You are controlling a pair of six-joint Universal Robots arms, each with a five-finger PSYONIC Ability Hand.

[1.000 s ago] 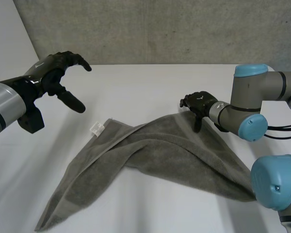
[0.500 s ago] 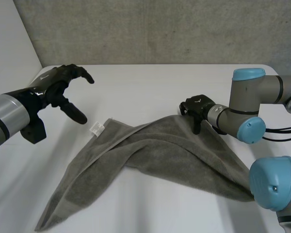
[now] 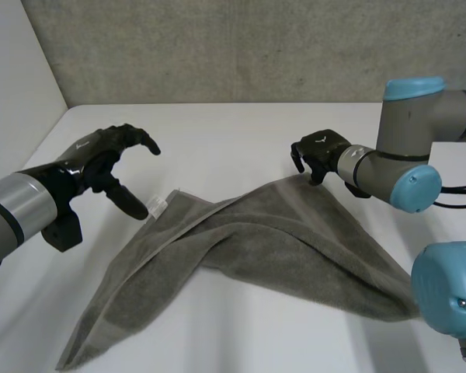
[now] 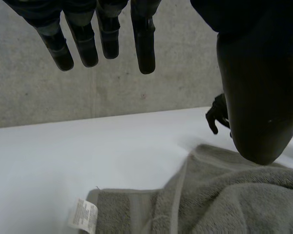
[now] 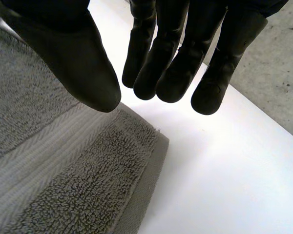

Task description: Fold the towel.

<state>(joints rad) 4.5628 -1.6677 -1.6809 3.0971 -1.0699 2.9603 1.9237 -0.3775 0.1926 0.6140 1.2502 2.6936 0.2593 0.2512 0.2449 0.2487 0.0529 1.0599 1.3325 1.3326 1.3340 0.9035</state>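
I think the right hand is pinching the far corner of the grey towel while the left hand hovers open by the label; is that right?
Not quite: the right hand is open above that corner of the towel, holding nothing, as the right wrist view shows. The rest holds.

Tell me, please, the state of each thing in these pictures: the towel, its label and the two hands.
Towel: lying on the table, loosely doubled over itself, held by no hand.
Label: sticking out from the towel's corner near the left hand.
Left hand: open, fingers relaxed, beside the label corner.
Right hand: open, fingers over the towel's far corner, gripping nothing.
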